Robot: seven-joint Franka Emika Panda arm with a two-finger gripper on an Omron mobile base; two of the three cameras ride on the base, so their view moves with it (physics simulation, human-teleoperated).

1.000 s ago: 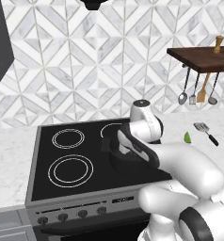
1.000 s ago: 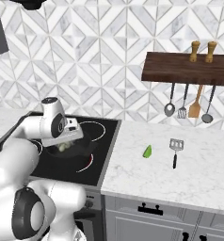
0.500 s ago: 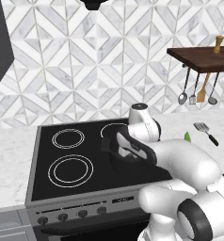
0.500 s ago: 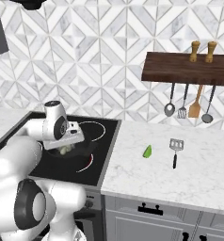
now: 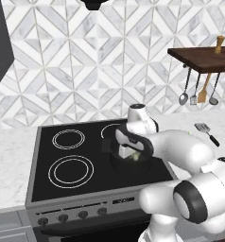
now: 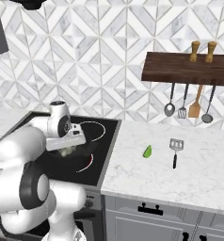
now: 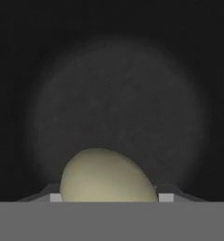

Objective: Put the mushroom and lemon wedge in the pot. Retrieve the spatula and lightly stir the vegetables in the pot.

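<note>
My gripper reaches down into the black pot on the stove's front right burner. It is shut on the mushroom, a pale rounded piece that sits between the fingertips over the pot's dark bottom. From the right, the mushroom shows under the hand, at the pot. The lemon wedge lies on the marble counter right of the stove. Further right lies the spatula, which also shows as the spatula behind my arm.
Two bare burner rings mark the left half of the cooktop. A wooden shelf on the wall carries hanging utensils and two grinders. Stove knobs line the front panel.
The hand has shifted only slightly over the pot, with the mushroom held throughout. The lemon wedge and spatula have not moved.
</note>
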